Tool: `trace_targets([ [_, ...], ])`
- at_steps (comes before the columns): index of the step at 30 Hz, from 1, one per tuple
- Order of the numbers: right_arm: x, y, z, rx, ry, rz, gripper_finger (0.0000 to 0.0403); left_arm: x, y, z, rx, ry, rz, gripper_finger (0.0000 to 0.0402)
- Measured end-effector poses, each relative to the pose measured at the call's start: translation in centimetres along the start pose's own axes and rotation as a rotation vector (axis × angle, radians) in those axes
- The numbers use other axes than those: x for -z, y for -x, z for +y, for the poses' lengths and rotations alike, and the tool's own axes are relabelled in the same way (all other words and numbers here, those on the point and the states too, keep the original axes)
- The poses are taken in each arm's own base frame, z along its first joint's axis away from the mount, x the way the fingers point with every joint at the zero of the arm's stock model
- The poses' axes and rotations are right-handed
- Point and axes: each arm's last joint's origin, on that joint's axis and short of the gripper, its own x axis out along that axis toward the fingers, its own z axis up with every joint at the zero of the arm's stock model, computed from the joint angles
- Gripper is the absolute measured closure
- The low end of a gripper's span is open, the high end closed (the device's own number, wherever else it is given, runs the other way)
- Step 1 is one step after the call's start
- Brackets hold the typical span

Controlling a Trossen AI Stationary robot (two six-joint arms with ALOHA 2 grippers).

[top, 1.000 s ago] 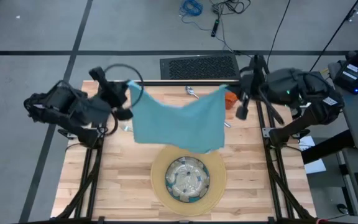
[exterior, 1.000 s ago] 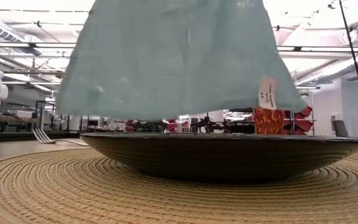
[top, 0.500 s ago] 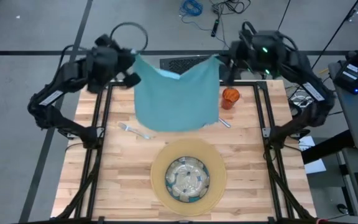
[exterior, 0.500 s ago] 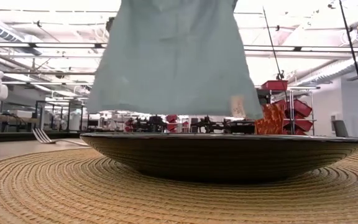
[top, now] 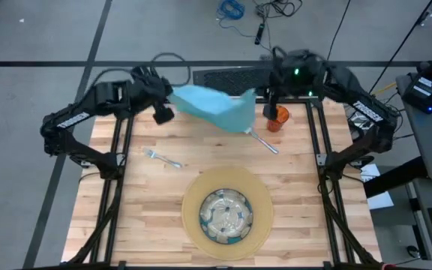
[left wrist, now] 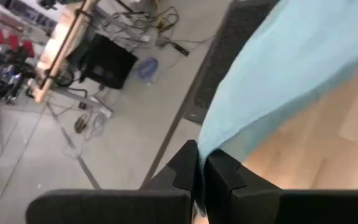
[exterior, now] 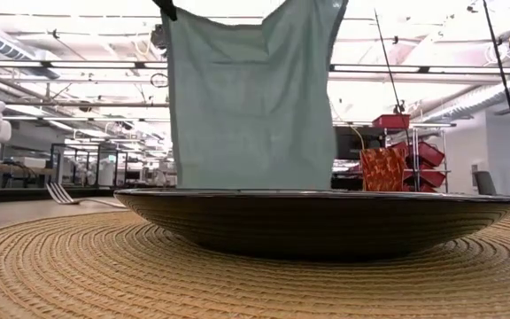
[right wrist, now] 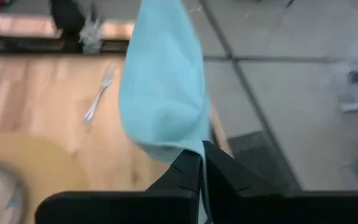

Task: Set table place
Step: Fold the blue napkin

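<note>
High view: left gripper and right gripper each clenched on a top corner of the teal napkin, which hangs between them over the table's far edge. Orange cup just beside right gripper. Fork lies nearer than left gripper; mat with plate well apart.

The teal napkin I hold curtains the desk's far edge. Beneath lie a fork, cup, and mat with plate; the near corners stay open.
</note>
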Motion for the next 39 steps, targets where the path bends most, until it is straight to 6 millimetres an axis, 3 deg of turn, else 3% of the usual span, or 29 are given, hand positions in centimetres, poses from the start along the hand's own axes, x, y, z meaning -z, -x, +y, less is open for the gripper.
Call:
trace_targets([
  [5, 4.2, -3.0, 3.1, -0.036, -0.033, 0.101, 0.0403, 2.0, -0.6, -3.5, 0.044, -0.038, 0.046, 0.0402],
  [11, 8.9, -4.0, 6.0, -0.055, -0.087, 0.073, 0.0403, 4.7, -0.9, -7.4, 0.097, -0.04, 0.086, 0.0402],
  [23, 13.3, -3.3, 13.6, -0.132, -0.104, -0.005, 0.0403, 7.2, 1.2, -12.8, 0.166, -0.022, 0.026, 0.0402],
  [27, 13.0, -3.0, 13.4, -0.058, -0.082, -0.025, 0.0403, 6.5, 1.6, -12.0, 0.079, -0.043, -0.023, 0.0402],
  [30, 11.2, -2.0, 12.2, -0.011, -0.055, -0.083, 0.0403, 5.3, 2.4, -10.4, -0.007, -0.024, -0.077, 0.0402],
  [35, 6.9, 2.3, 11.1, 0.05, 0.015, -0.237, 0.0403, 3.0, 5.9, -7.8, -0.062, 0.014, -0.234, 0.0402],
  [39, 4.6, 6.4, 11.3, 0.064, 0.051, -0.332, 0.0403, 2.1, 9.0, -7.0, -0.052, 0.034, -0.358, 0.0402],
])
